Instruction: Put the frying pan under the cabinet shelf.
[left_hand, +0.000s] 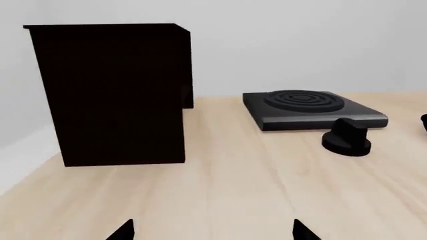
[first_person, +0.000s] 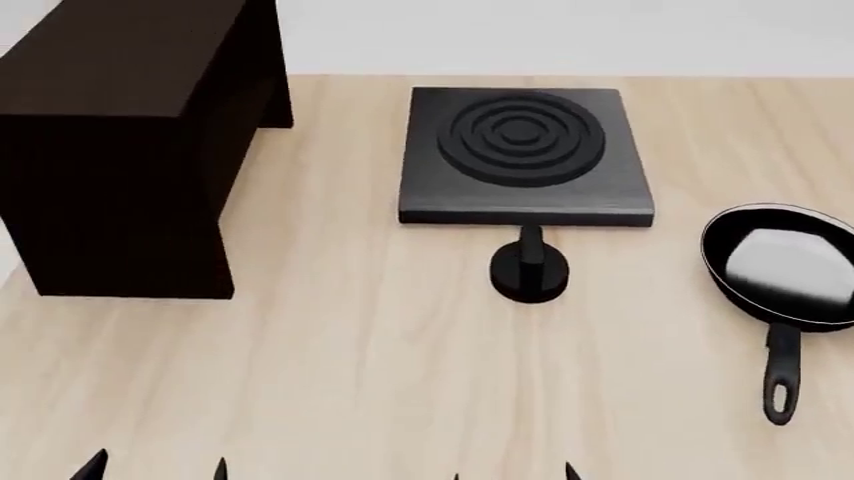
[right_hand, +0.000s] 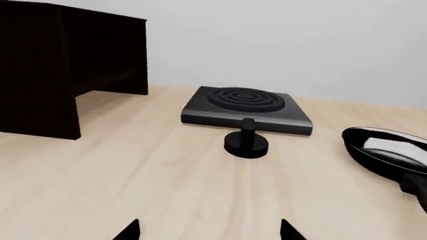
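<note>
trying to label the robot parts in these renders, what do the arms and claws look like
Very little of them shows. Only dark, pointed claw tips poke in along the near edge of each view: the left claw and the right claw, each two plain black wedge-shaped fingers. No arm links, cables, markings or colour accents are visible.

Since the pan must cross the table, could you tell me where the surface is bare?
Bare wood runs between the cabinet shelf and the square black plate, and across the near table. It is tighter between the black knob and the frying pan.
</note>
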